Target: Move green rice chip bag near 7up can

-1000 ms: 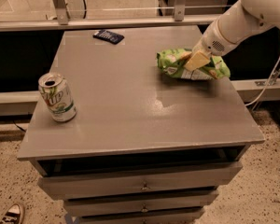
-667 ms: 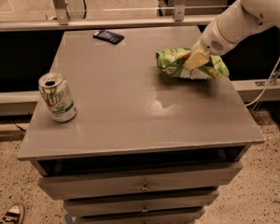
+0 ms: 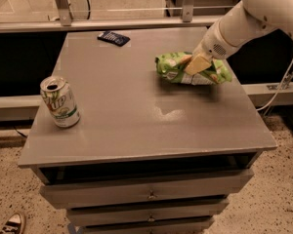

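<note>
On the right half of the table (image 3: 136, 130), toward the far edge: chip bag (image 3: 172, 67), pinched across its middle by the gripper (image 3: 197, 64), clamped on the crinkly foil, presumably to carry rather than shove. Possibly raised a touch off the surface (shadow underneath, hard to be sure). Well apart from the soda can (image 3: 60, 102), upright near the left front edge. Only bare gray top between the two, so likely a straight sweep leftward. At the far edge, a small dark packet (image 3: 114, 38), out of the way. Best set down just beside the can without tipping it.
</note>
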You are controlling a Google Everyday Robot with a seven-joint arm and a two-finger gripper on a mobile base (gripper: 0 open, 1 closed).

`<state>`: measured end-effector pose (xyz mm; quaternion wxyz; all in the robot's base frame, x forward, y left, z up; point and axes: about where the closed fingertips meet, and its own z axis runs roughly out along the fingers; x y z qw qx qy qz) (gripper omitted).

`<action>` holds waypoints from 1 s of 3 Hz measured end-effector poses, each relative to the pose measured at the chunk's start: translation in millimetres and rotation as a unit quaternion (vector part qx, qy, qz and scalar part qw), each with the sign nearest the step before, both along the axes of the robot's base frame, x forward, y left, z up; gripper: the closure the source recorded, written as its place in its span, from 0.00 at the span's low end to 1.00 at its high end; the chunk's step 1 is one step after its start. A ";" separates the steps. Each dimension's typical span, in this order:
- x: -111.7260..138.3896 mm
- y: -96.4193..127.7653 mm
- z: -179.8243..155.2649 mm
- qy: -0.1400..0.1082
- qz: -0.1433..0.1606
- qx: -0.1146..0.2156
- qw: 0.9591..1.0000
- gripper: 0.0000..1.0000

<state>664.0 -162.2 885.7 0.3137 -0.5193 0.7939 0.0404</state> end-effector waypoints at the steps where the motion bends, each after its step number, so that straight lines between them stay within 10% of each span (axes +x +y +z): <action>1: -3.7 49.3 4.3 -0.019 0.040 0.015 0.999 1.00; 3: -37.7 133.7 13.3 -0.044 0.113 0.035 0.992 1.00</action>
